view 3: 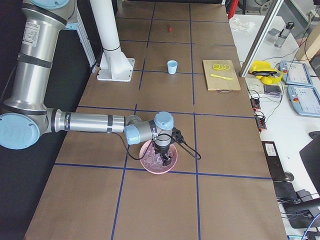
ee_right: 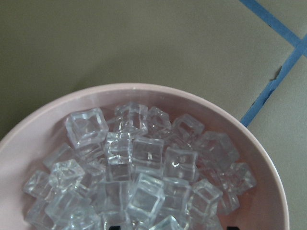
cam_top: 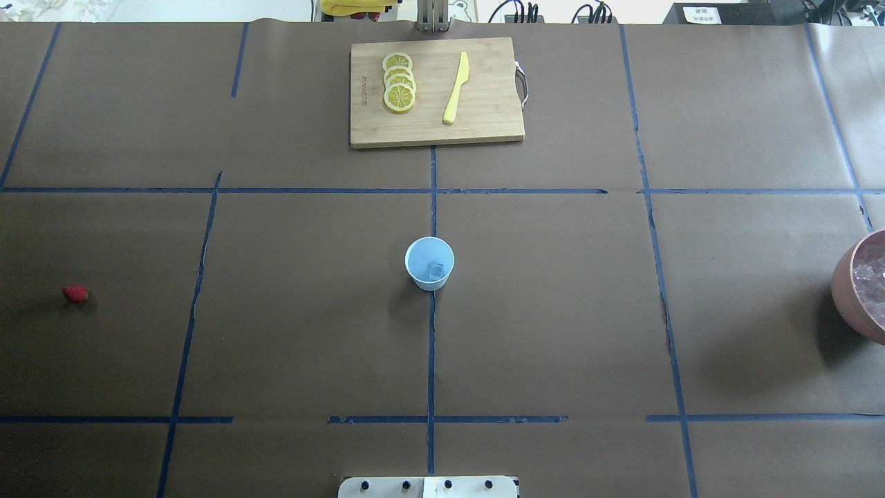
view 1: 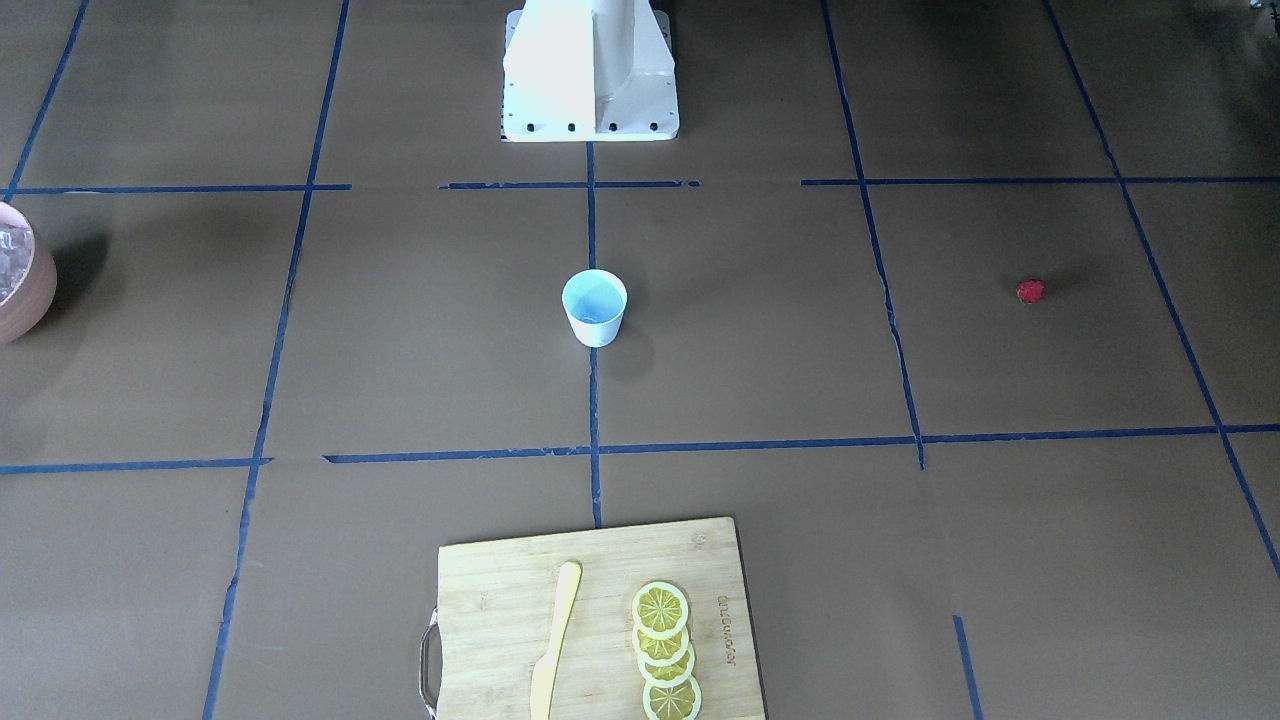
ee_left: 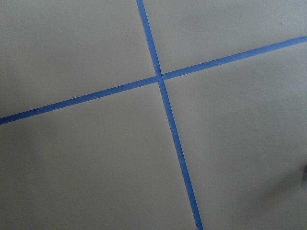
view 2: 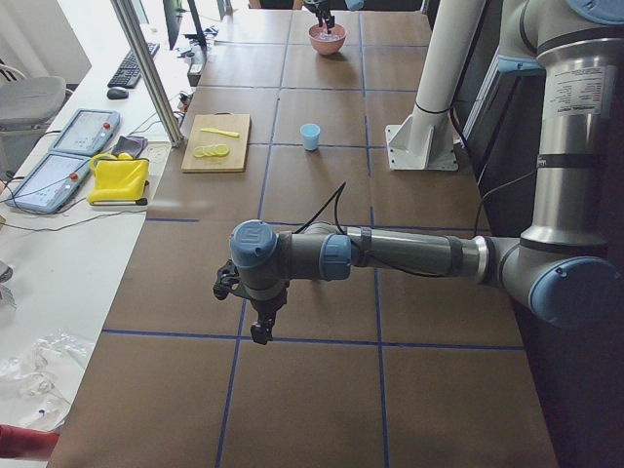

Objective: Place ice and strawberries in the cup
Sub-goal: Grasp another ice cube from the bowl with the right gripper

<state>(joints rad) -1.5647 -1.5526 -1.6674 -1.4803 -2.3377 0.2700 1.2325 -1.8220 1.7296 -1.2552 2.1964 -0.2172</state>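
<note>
The white cup [cam_top: 429, 263] with a pale-blue inside stands upright at the table's middle, and one ice cube [cam_top: 435, 270] lies in it. The pinkish-brown bowl [ee_right: 268, 191] holds a heap of clear ice [ee_right: 144, 167] at the robot's right end of the table. My right gripper [ee_right: 171, 228] hangs just over that heap, open, only its dark fingertips showing far apart at the wrist view's bottom edge. The red strawberry [cam_top: 75, 294] lies alone toward the left end. My left gripper [view 2: 259, 331] hovers low over bare table; I cannot tell whether it is open or shut.
A wooden cutting board [cam_top: 484, 117] at the far side carries several lemon slices [cam_top: 399, 81] and a yellow knife [cam_top: 456, 86]. The white robot base [view 1: 590, 70] stands at the near edge. Blue tape lines [ee_left: 165, 110] cross the brown table cover.
</note>
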